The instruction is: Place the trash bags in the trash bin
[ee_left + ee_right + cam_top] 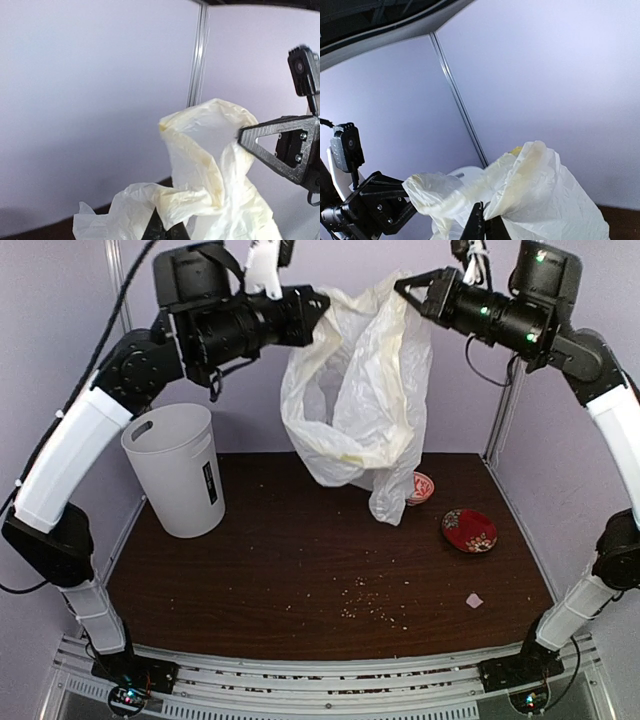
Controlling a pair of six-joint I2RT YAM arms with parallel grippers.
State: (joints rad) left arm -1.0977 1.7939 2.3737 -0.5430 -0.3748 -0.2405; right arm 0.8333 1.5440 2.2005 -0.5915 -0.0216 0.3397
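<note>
Enclosure from above: pale lilac walls (460, 410) meet at a vertical metal corner post (497, 435). The dark brown wood-grain table (300, 560), lightly strewn with crumbs (365, 590), has a ribbed metal rail (330, 680) along its near edge. Lighting is even and diffuse.

Cream-white bag (355, 390), white bin (172, 475), black label (210, 483), red, seemingly speckled dish (469, 530).

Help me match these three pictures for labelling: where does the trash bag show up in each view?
Top external: the trash bag hangs in the upper centre, pinched between the left claw and the right claw.
Left wrist: the bag fills the lower centre to right.
Right wrist: the bag fills the lower centre to right.
Shared landmark: its cream-tinted edge, visible in all three views.
</note>
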